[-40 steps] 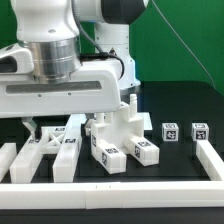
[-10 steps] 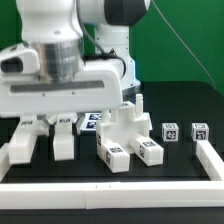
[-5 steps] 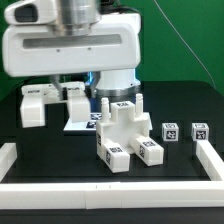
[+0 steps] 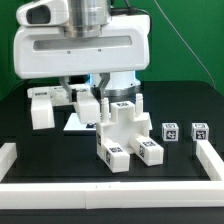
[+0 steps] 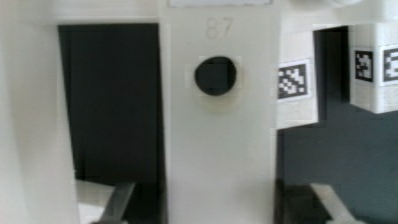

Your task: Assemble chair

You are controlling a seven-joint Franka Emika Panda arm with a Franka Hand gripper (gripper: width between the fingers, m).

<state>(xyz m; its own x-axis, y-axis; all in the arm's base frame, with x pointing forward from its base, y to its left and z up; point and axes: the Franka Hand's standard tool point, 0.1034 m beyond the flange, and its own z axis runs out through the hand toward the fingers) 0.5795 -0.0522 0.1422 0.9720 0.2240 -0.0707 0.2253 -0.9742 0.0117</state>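
My gripper is shut on a white chair part made of thick bars and holds it in the air above the table, on the exterior view's left. Its second bar hangs close to the chunky joined chair block. Two small tagged cubes stand to the right of that block. In the wrist view the held part is a white slab with a dark round hole. My gripper has one finger on each side of it. Tagged white pieces lie beyond.
The marker board lies on the black table under the held part. Long plain white rails border the table at the front, the right and the left. The arm's base stands behind the block.
The arm has risen and moved toward the exterior view's right, lifting the white chair part off the table. The joined block has shifted slightly to the right, and the two cubes have not moved.
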